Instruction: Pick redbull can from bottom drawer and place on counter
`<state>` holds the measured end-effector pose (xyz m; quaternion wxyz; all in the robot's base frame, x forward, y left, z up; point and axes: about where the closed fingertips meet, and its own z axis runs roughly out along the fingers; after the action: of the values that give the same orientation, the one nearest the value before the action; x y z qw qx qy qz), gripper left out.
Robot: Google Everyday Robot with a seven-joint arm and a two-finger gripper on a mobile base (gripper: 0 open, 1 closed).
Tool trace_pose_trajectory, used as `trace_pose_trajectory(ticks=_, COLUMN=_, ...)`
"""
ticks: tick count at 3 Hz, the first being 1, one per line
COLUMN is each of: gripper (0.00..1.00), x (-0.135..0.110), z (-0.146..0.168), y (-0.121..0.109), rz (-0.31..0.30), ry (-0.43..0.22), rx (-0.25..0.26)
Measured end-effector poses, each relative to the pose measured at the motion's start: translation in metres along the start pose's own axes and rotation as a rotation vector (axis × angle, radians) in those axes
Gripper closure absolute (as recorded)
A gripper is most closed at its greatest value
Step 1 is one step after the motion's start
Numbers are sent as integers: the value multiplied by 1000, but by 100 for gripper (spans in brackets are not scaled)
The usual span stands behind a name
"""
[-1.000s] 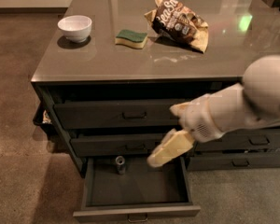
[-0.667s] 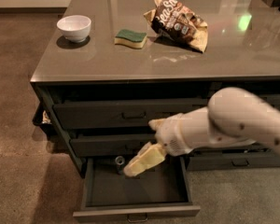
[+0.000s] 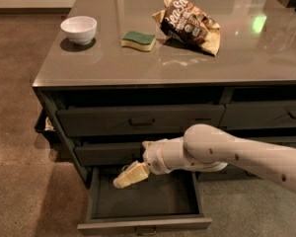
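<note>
The bottom drawer (image 3: 153,201) is pulled open at the lower middle, showing a dark flat interior. My gripper (image 3: 123,180), cream-coloured at the end of the white arm (image 3: 207,152), reaches in from the right and hangs over the drawer's back left part. Only the redbull can's rim shows; the gripper covers the rest at the back of the drawer. The counter (image 3: 138,65) is the glossy grey-brown top above the drawers.
On the counter stand a white bowl (image 3: 79,28) at the left, a green and yellow sponge (image 3: 138,40) in the middle and a crumpled chip bag (image 3: 190,23) to its right. Two shut drawers (image 3: 138,120) sit above the open one. Brown floor lies at the left.
My arm has swung left and lower into the open drawer. The gripper now covers most of the small can at the drawer's back.
</note>
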<state>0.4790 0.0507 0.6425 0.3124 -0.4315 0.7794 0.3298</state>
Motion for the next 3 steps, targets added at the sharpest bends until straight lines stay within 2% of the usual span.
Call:
trace_pose_trajectory(ticks=1, gripper=0, x=19, z=40, y=-21, rz=45, ry=-24, rx=17)
trace_pose_trajectory(ticks=2, gripper=0, x=19, z=40, y=-21, rz=45, ry=-24, rx=17)
trace_pose_trajectory(ticks=3, gripper=0, x=39, z=46, y=-34, rz=52, ry=-29, rx=24)
